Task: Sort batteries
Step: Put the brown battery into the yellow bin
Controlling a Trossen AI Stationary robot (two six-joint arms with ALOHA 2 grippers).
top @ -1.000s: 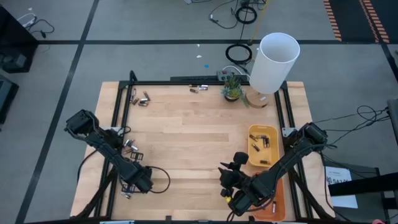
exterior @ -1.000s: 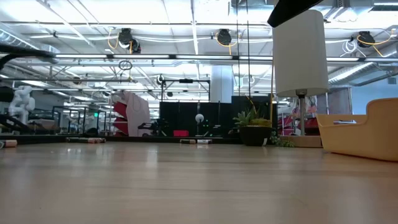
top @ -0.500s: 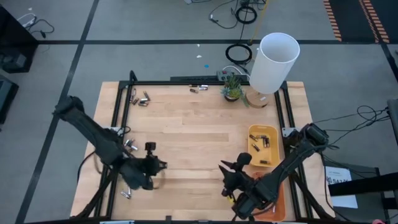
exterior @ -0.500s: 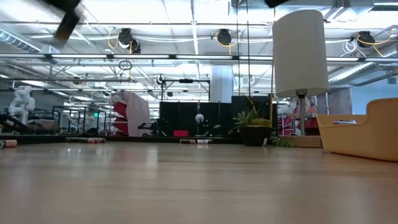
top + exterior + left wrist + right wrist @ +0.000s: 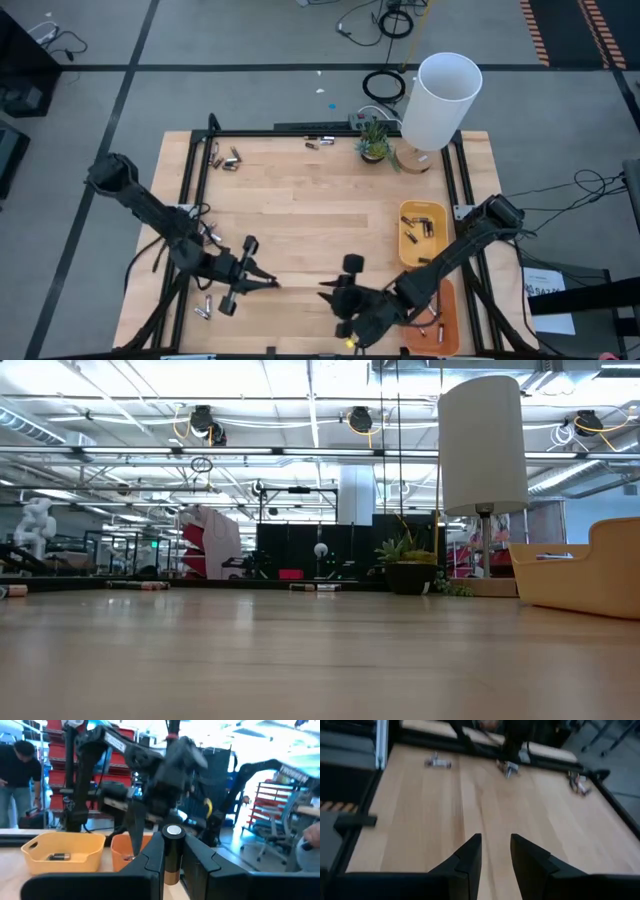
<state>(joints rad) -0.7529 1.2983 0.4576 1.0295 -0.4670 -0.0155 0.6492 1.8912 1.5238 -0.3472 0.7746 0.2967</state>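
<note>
Above the tabletop's seven o'clock area, we see the left tool clamped on a battery, while the right tool, near six o'clock, stands slightly apart, empty.

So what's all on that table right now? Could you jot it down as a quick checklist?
Surface: bare wooden table, black frame around it.
Job's things: batteries in the yellow tray; loose batteries at the far left corner, some on the far edge, a few near the left arm.
Clutter: white lamp, small plant.
Grippers: left gripper shut on a battery; right gripper open, empty.
Cables: coils on the floor behind the table.
Surroundings: workshop, red shelving, a person standing.
</note>
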